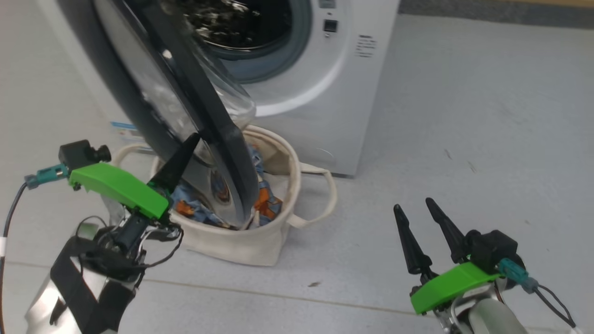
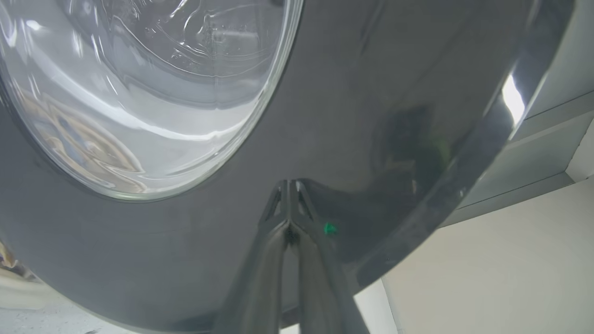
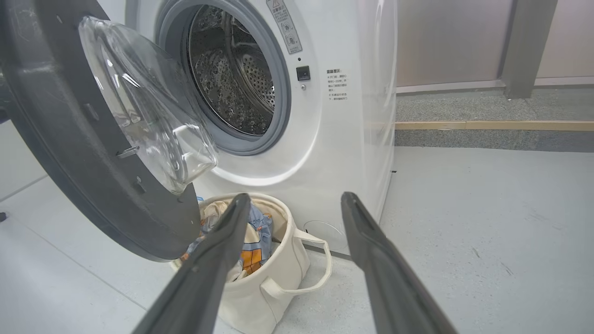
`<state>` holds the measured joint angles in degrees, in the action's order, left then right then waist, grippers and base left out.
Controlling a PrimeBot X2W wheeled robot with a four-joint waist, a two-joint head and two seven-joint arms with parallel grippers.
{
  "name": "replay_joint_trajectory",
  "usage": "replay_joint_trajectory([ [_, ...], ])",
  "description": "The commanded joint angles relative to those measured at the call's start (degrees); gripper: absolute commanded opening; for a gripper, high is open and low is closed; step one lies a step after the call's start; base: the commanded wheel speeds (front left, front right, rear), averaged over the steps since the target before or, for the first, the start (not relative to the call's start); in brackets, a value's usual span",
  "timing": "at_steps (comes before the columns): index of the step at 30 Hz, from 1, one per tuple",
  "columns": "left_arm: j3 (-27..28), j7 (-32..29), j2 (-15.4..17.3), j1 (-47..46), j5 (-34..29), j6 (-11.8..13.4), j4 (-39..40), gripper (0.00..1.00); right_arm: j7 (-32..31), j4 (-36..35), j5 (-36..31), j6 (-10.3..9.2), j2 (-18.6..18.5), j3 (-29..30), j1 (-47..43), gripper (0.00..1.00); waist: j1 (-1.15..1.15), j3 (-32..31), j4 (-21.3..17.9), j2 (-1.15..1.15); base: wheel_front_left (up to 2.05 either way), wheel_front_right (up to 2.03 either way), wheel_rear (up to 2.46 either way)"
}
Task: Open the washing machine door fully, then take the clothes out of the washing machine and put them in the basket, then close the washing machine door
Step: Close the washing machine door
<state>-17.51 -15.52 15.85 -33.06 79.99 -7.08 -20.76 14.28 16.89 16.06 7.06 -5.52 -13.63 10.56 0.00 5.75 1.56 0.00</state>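
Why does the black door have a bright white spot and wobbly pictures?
Left wrist view: light glares off the glossy washing machine door, and its domed glass bends reflections; right wrist view: the same glass shows white streaks.

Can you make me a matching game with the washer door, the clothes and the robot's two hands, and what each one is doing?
Things:
1. washing machine door
2. clothes
3. left gripper
4. right gripper

States:
A. open, in the air above the floor
B. standing open
C. lying in the basket
D. shut, tips against the door's black rim

Pairs: 1-B, 2-C, 3-D, 4-A
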Motion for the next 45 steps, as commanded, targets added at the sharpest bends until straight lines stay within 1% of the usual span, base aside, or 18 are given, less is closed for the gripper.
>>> replay_joint_trajectory([
  [1, 1.9, 0.9, 2.3, -3.8, 0.4, -0.4, 1.6, 0.00, 0.7, -2.2, -0.6, 0.43, 0.7, -0.7, 2.4, 1.00, 0.00, 1.3, -2.0, 0.00, 0.00, 0.00, 0.00],
  [13, -0.2, 7.3, 6.0, -5.6, 1.1, -0.4, -2.2, 0.00, 0.7, -3.0, -0.7, 0.43, 1.6, -0.4, 3.0, 1.00, 0.00, 1.8, -9.6, 0.00, 0.00, 0.00, 0.00],
  [18, -1.8, 9.0, 6.7, -6.3, 1.8, -0.4, -2.7, 0.00, 0.7, -3.1, -0.7, 0.43, 1.8, 0.1, 2.9, 1.00, 0.00, 1.8, -10.6, 0.00, 0.00, 0.00, 0.00],
  [22, -3.1, 10.8, 7.8, -6.3, 1.5, -0.4, -2.8, 0.00, 0.7, -3.2, -0.6, 0.43, 1.9, 0.3, 2.9, 1.00, 0.00, 1.5, -10.3, 0.00, 0.00, 0.00, 0.00],
  [23, -3.6, 11.5, 8.1, -6.2, 1.3, -0.4, -2.8, 0.14, 0.7, -3.2, -0.7, 0.43, 1.9, 0.4, 2.8, 1.00, 0.00, 1.3, -10.1, 0.00, 0.00, 0.00, 0.00],
  [24, -3.9, 12.2, 8.4, -6.1, 1.1, -0.4, -2.7, 0.73, 0.7, -3.2, -0.7, 0.43, 1.9, 0.4, 2.8, 1.00, 0.00, 1.0, -9.9, 0.00, 0.00, 0.00, 0.00],
  [25, -4.4, 13.0, 8.9, -5.8, 0.6, -0.4, -2.7, 0.99, 0.7, -3.1, -0.7, 0.43, 1.9, 0.4, 2.7, 1.00, 0.00, 0.7, -9.7, 0.00, 0.00, 0.00, 0.00],
  [28, -6.2, 16.7, 10.9, -4.5, -2.1, -0.4, -2.8, 1.00, 0.7, -3.0, -0.6, 0.43, 1.9, 0.3, 2.5, 1.00, 0.00, -0.6, -9.3, 0.00, 0.00, 0.00, 0.00],
  [31, -8.4, 21.6, 13.7, -2.5, -6.5, -0.4, -3.5, 1.00, 0.7, -3.0, -0.6, 0.43, 1.9, 0.2, 2.1, 1.00, 0.00, -2.1, -9.1, 0.00, 0.00, 0.00, 0.00],
  [32, -8.4, 21.6, 13.7, -2.5, -6.5, -0.4, -3.5, 1.00, 0.7, -3.0, -0.6, 0.43, 1.9, 0.2, 2.1, 1.00, 0.00, -2.1, -9.1, 0.00, 0.00, 0.00, 0.00],
  [33, -8.9, 23.3, 14.5, -1.6, -7.5, -0.4, -3.7, 1.00, 0.7, -3.0, -0.6, 0.43, 1.9, 0.3, 1.9, 1.00, 0.00, -2.6, -9.1, 0.00, 0.00, 0.00, 0.00],
  [37, -10.2, 28.7, 19.2, 1.9, -13.9, -0.4, -5.1, 1.00, 0.7, -3.4, -0.6, 0.43, 1.9, 0.4, 1.4, 1.00, 0.00, -3.8, -9.2, 0.00, 0.00, 0.00, 0.00],
  [39, -9.2, 29.9, 20.5, 4.1, -15.9, -0.4, -5.6, 1.00, 0.7, -3.6, -0.6, 0.43, 1.9, 0.6, 1.0, 1.00, 0.00, -4.3, -9.1, 0.00, 0.00, 0.00, 0.00],
  [42, -7.1, 30.4, 21.8, 7.4, -19.3, -0.2, -5.2, 1.00, 0.7, -3.9, -0.8, 0.43, 1.8, 1.3, 0.2, 1.00, 0.00, -4.9, -8.6, 0.00, 0.00, 0.00, 0.00],
  [45, -1.7, 30.5, 22.1, 11.3, -24.3, 1.1, -3.1, 1.00, 0.7, -4.2, -1.0, 0.43, 1.7, 1.9, -0.3, 1.00, 0.00, -5.0, -8.4, 0.00, 0.00, 0.00, 0.00],
])
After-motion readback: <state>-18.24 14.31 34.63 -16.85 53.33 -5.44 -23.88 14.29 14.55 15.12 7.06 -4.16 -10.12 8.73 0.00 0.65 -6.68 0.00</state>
